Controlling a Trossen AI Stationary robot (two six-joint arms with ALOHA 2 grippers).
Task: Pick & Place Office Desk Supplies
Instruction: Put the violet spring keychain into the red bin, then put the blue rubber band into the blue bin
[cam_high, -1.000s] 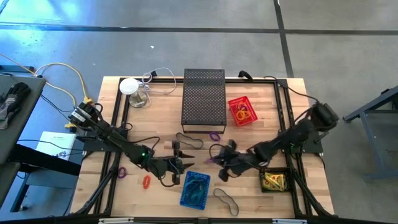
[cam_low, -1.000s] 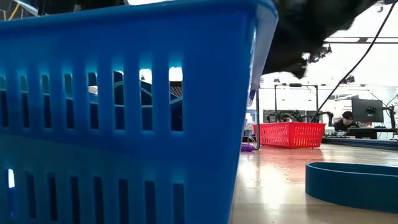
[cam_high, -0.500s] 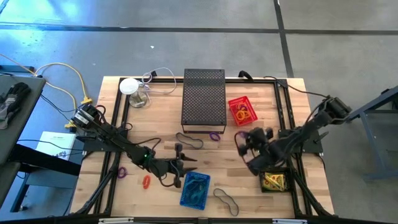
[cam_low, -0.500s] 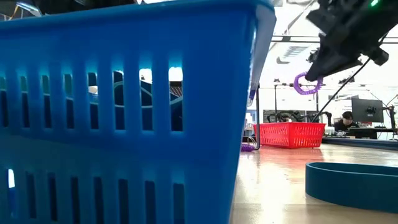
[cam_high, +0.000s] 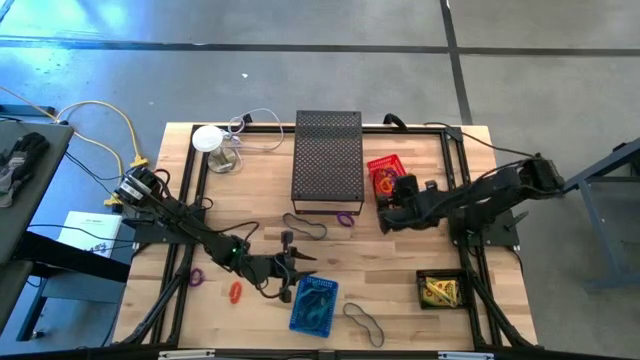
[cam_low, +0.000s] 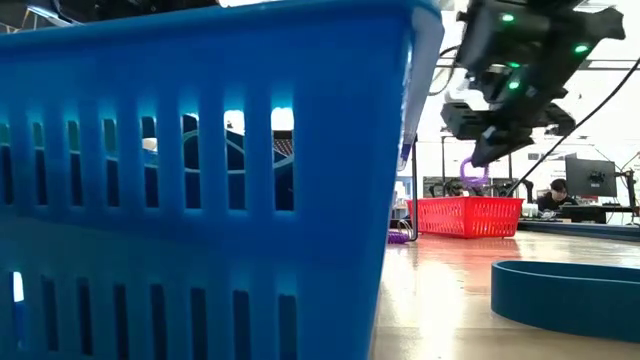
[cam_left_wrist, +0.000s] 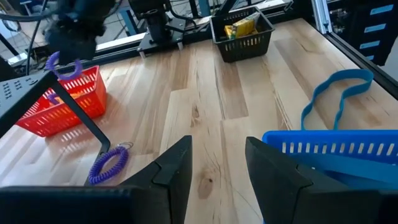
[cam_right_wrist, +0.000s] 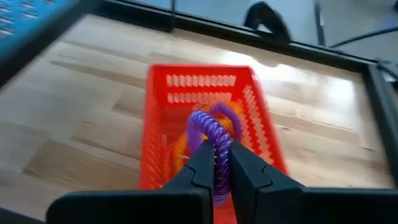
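One purple coiled loop (cam_right_wrist: 212, 138) is pinched in my right gripper (cam_right_wrist: 216, 163) above the red slotted plastic basket (cam_right_wrist: 155, 127); my left gripper (cam_left_wrist: 217, 163), fingers parted, waits beside the blue slotted basket (cam_left_wrist: 336, 149)

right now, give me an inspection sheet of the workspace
surface: wooden table, black rails at its edges
job's things: purple coil held above red basket; second purple coil on the wood; blue basket; black basket with yellow packets
clutter: black mesh box; white round object
grippers: right gripper shut on the coil; left gripper open, empty
cables: yellow cable off the table's left
surroundings: person at a monitor
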